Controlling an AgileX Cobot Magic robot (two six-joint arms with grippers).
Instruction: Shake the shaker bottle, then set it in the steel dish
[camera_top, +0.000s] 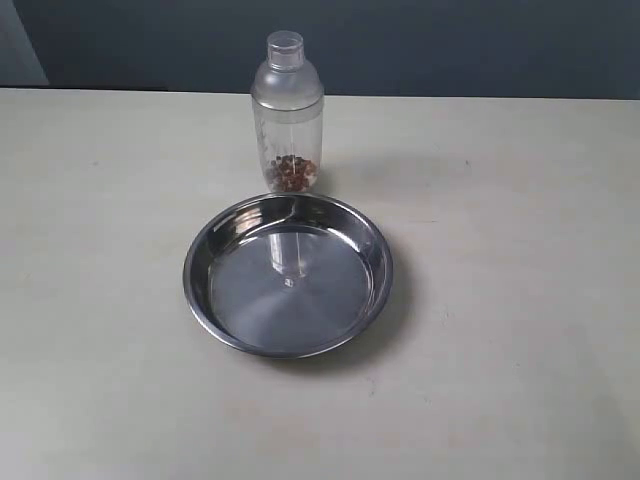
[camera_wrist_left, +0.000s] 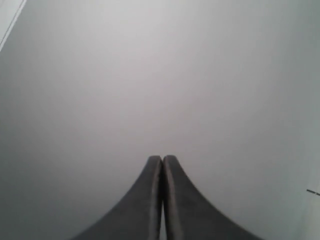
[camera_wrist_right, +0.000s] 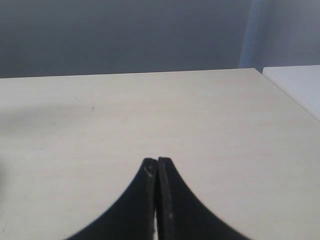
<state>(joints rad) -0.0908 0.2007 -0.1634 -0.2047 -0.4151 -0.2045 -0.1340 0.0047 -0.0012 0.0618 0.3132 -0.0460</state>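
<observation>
The shaker bottle stands upright on the table in the exterior view, clear plastic with a small round cap and brown granules at its bottom. Just in front of it lies the steel dish, round and shiny, with the bottle mirrored in its flat bottom. Neither gripper shows in the exterior view. In the left wrist view my left gripper is shut with nothing between its dark fingers, over a plain grey surface. My right gripper is shut and holds nothing, above the pale tabletop. Bottle and dish are out of both wrist views.
A pale tabletop spreads around the dish, with a dark wall behind its far edge. The right wrist view shows the table's far edge and a white ledge at one side.
</observation>
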